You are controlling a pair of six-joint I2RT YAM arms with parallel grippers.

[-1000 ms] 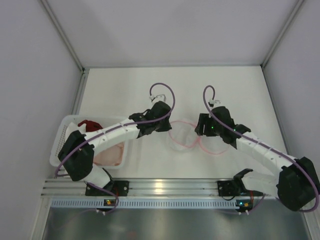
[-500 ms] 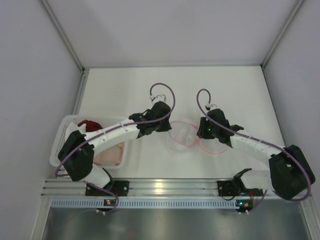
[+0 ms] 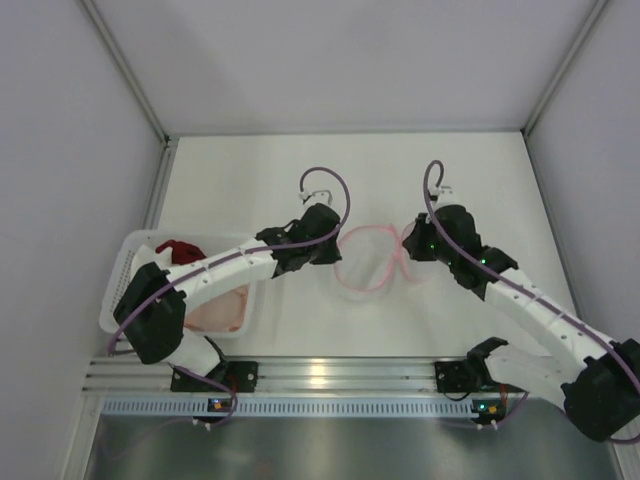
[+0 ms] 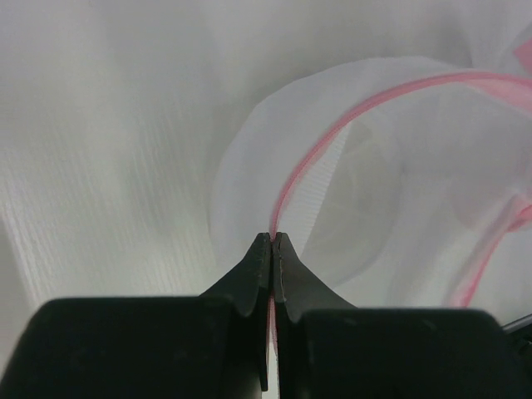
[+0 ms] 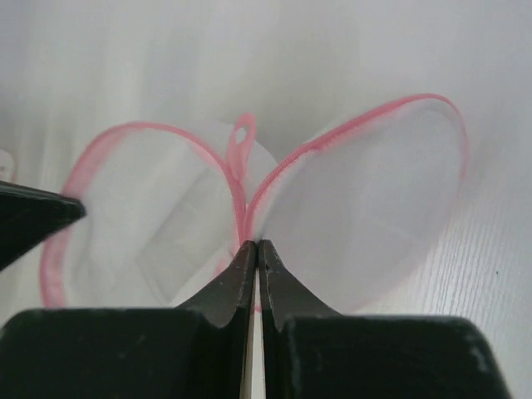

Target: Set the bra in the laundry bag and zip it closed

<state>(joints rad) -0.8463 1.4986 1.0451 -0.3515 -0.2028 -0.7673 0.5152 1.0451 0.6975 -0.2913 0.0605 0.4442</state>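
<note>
Bag (image 3: 365,262) mid-table looks light, floppy mesh, so grip the pink rim: L gripper (image 4: 272,241) pinches left rim, R gripper (image 5: 252,248) pinches right by the halves' join; soft bra (image 3: 222,308) in basket (image 3: 130,262), near left.

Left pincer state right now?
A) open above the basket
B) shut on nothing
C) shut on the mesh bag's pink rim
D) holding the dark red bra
C: the left wrist view shows the left pincer closed, pinching the pink rim of the laundry bag.
</note>
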